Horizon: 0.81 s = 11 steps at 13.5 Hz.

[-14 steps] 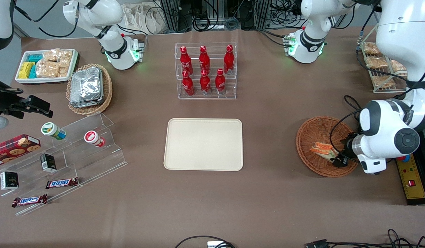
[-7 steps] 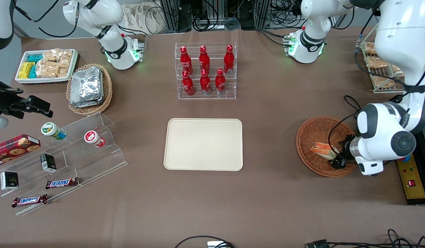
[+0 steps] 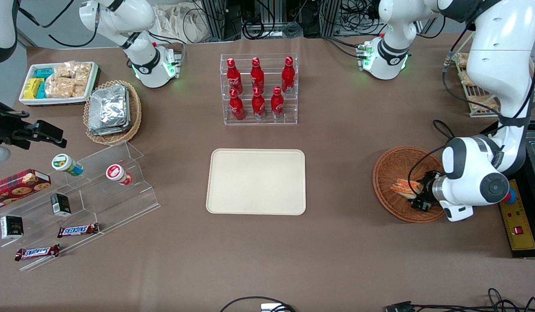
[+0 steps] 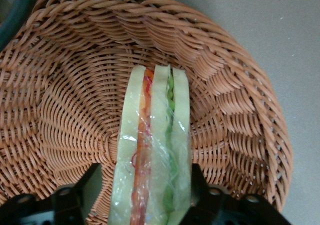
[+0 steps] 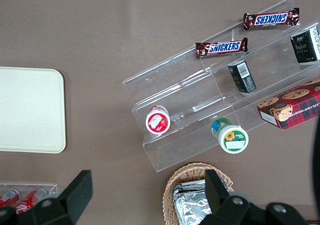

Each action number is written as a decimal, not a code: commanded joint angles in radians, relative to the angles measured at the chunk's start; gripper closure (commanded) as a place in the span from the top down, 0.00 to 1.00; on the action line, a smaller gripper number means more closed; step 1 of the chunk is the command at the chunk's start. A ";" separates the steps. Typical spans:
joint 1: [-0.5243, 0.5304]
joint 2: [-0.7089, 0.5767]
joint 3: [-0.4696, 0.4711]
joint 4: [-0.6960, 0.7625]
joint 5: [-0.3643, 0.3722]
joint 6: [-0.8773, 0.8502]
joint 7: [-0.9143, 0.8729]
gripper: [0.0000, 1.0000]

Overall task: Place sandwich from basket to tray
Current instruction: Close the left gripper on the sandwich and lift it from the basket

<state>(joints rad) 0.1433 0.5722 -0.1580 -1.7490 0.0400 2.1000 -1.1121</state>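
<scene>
One sandwich (image 4: 152, 150) lies inside the basket (image 3: 395, 167) near the working arm's edge of the worktop (image 3: 336, 242), the gripper (image 3: 416, 195) starting to close around it; the tray (image 3: 256, 182) sits mid-worktop, well apart.

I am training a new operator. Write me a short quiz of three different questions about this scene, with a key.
1. True or false: the sandwich already lies on the tray.
2. How many red bottles stand in the clear rack?
3. The end effector is: A) above the tray, B) in the basket with a finger on each side of the sandwich, C) at the chocolate bars.

Key: 1 false; 2 six; 3 B.
</scene>
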 commanded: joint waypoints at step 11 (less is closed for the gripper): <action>-0.005 -0.123 -0.017 0.311 -0.005 -0.430 0.412 0.00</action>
<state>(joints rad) 0.1418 0.4028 -0.1657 -1.5238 0.0401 1.7121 -0.8058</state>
